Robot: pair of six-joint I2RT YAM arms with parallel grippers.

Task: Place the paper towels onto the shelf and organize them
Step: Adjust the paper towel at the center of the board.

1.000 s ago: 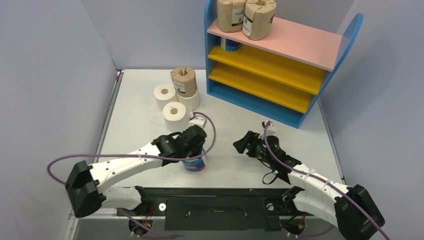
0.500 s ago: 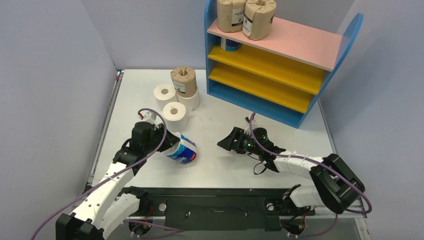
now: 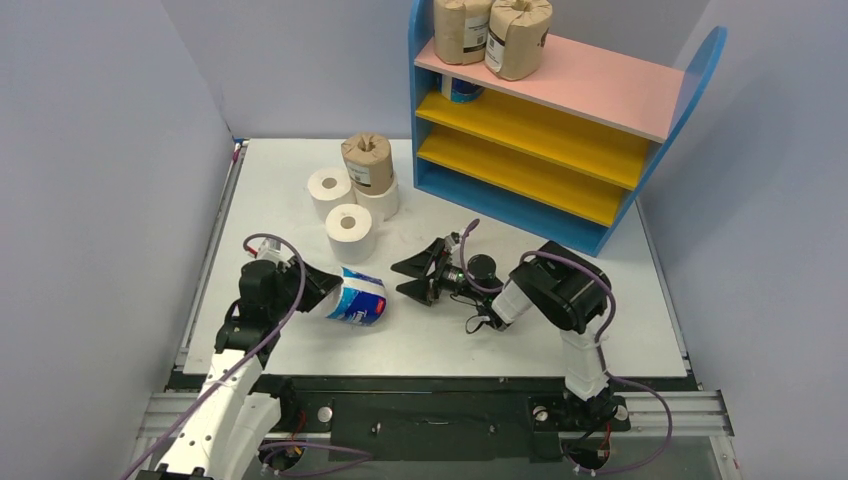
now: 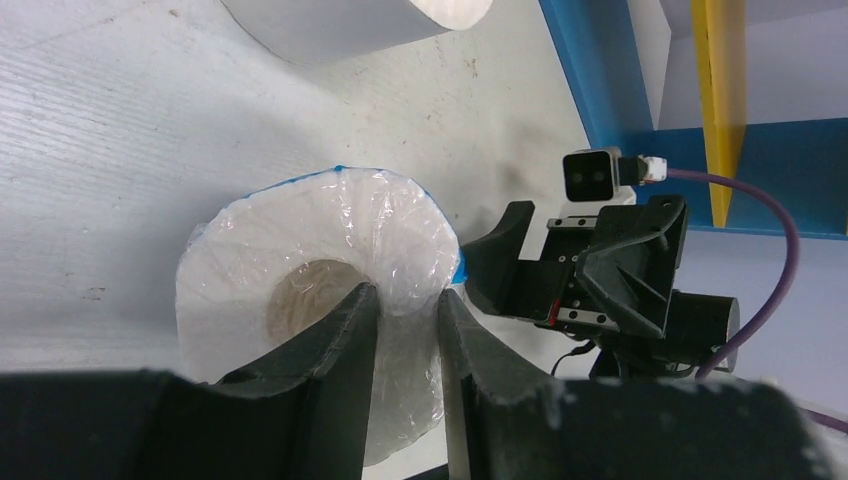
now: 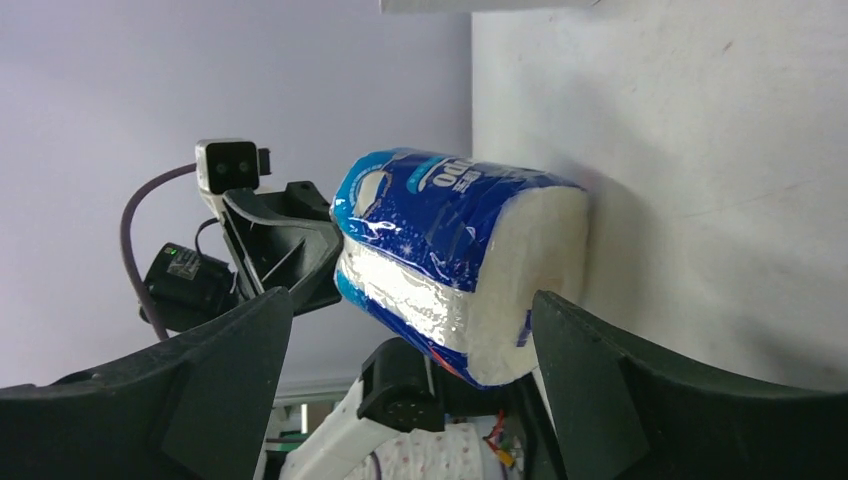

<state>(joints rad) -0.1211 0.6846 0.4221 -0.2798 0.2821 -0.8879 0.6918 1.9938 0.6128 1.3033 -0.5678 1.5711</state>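
Well out in front of the shelf (image 3: 421, 60), off to its left, the left gripper (image 3: 318, 290) is clamping the wall of a blue-and-white wrapped roll (image 3: 360, 297), which is lying on its side with one finger (image 4: 335, 335) inside the core. Closer to the shelf's left foot, three white rolls (image 3: 348, 230) are huddling together, and a brown roll (image 3: 367, 162) is riding on top. In front of the shelf the right gripper (image 3: 405, 279) is gaping wide and empty, facing that wrapped roll. On the shelf's pink top (image 3: 610, 88) two brown rolls (image 3: 517, 38) are standing, and a blue roll (image 3: 460, 90) is sitting on the yellow board (image 3: 560, 130) just below.
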